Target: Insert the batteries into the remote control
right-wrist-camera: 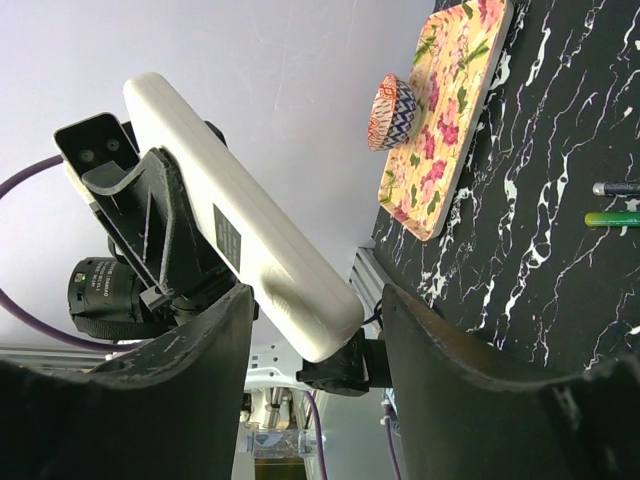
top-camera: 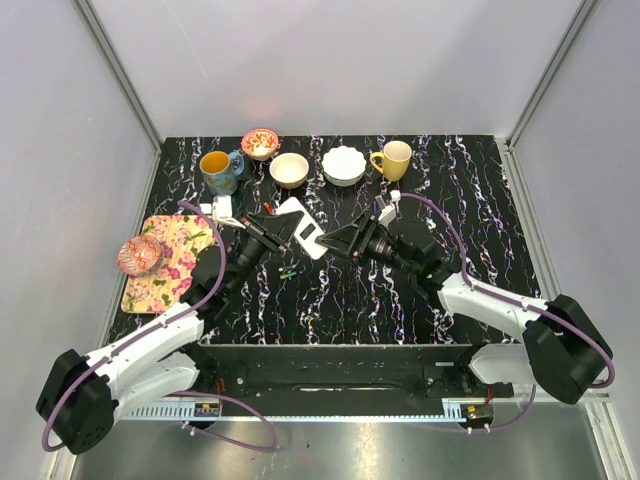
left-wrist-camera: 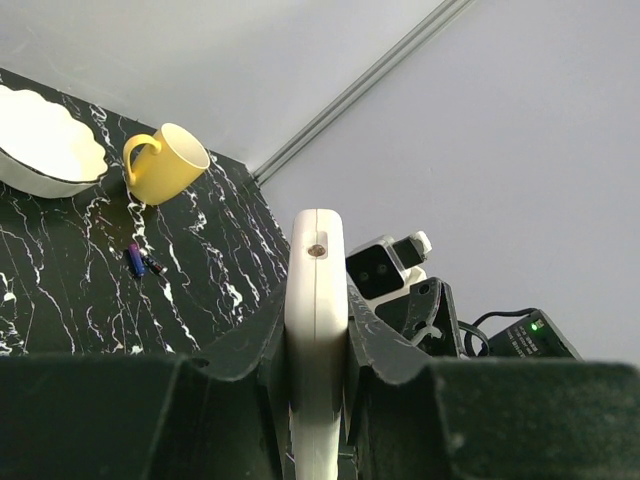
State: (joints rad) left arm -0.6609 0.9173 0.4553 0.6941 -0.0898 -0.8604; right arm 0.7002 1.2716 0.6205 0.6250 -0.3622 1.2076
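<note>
Pinching the remote control [left-wrist-camera: 316, 300]: left claw [left-wrist-camera: 317, 350]; right claw [right-wrist-camera: 318, 305] spread around its end

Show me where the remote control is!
Top view: the remote control is over mid-table, clamped in the left gripper, its other end inside the right gripper.

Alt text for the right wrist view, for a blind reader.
A white remote control, gripped by the left end effector, sits between the open fingers of the right end effector. Behind, a floral tray holds a patterned bowl.

No legible txt; label [right-wrist-camera: 228, 240] on remote control [right-wrist-camera: 275, 265] unreadable.
</note>
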